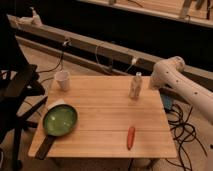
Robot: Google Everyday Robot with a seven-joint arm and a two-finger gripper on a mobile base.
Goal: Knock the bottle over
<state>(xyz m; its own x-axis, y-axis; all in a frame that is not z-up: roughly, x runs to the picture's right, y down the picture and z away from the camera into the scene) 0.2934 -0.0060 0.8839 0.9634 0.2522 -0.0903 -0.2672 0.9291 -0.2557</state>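
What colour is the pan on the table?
Green inside, with a dark handle: the pan, in the camera view. The gripper is beside the bottle.

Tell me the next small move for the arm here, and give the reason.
Probably a short sweep left, toward the bottle. The bottle stands upright near the table's far right edge, and the claw sits just to its right at about the same height, apart from it. A sideways push against the upper body would likely tip it onto the bare wood, away from the carrot and pan.
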